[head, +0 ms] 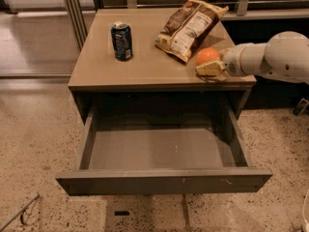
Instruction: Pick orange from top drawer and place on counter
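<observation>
Nearest is the top drawer (164, 180), pulled wide open under the tan surface (145, 66). At the surface's near right edge sits the orange (207, 55), with the tool (209, 65) right up against it, coming in from the right on a white arm (270, 57). Honestly can't tell if the tool is clamped on it or loose. Farther back, a chip bag (189, 27) lies just behind the orange, and a soda can (121, 40) stands on the left.
</observation>
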`<state>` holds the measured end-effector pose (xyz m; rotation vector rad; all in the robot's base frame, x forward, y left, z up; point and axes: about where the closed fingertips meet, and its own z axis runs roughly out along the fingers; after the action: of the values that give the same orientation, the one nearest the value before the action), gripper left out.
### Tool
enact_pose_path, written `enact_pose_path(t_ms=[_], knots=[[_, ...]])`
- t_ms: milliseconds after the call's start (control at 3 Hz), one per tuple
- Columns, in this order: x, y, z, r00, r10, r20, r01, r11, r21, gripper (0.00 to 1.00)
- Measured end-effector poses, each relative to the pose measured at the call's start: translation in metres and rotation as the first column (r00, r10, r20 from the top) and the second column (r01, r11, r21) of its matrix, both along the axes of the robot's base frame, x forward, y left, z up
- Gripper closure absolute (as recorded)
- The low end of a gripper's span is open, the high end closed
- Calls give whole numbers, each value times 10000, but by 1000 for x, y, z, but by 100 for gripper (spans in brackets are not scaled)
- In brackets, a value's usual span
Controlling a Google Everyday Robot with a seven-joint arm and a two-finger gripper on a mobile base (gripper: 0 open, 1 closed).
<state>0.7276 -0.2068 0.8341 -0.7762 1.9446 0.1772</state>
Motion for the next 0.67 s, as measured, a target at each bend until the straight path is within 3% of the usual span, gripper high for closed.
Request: enact_pose_path(t_ms=[667], knots=[[0,0,0,10000,1,-1,-1,10000,0,58]])
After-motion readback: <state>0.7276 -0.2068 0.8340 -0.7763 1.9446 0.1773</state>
